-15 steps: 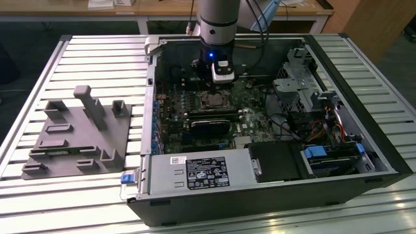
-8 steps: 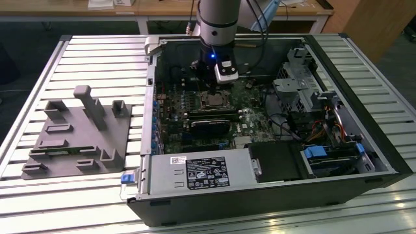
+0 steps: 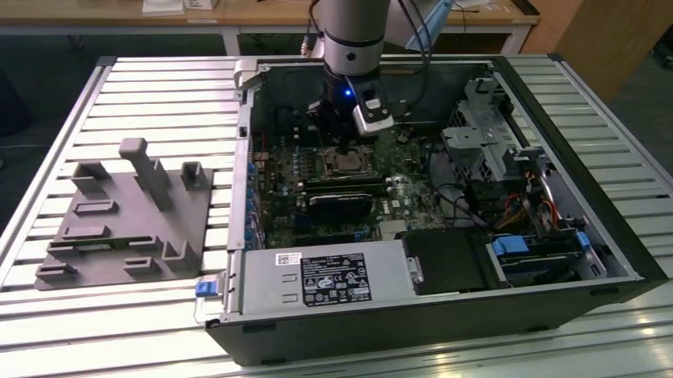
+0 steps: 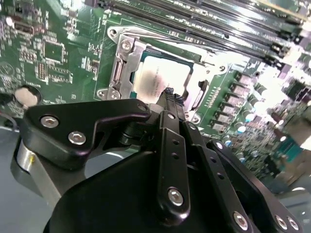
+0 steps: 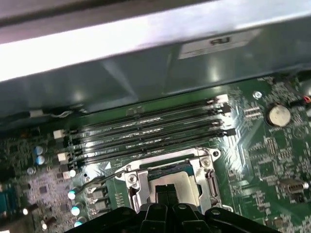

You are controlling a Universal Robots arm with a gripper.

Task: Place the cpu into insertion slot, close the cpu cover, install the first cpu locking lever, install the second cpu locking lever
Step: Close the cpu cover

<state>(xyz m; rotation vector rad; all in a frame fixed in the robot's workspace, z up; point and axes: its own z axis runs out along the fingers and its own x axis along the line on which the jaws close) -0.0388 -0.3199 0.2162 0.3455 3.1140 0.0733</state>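
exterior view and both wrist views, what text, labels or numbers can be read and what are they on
Nothing reads clearly.
Black label on the power supply: print too small.
White sticker beside it: too small.
Pale label on the case wall, first wrist view: blurred.
cpu top, second wrist view: marks blurred.

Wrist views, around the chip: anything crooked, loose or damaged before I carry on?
Nothing looks damaged. The chip sits square under the closed metal frame. One thing stands out: a thin lever juts out sideways past the frame's corner and seems unlatched. The gripper, shut, hangs right over the chip.
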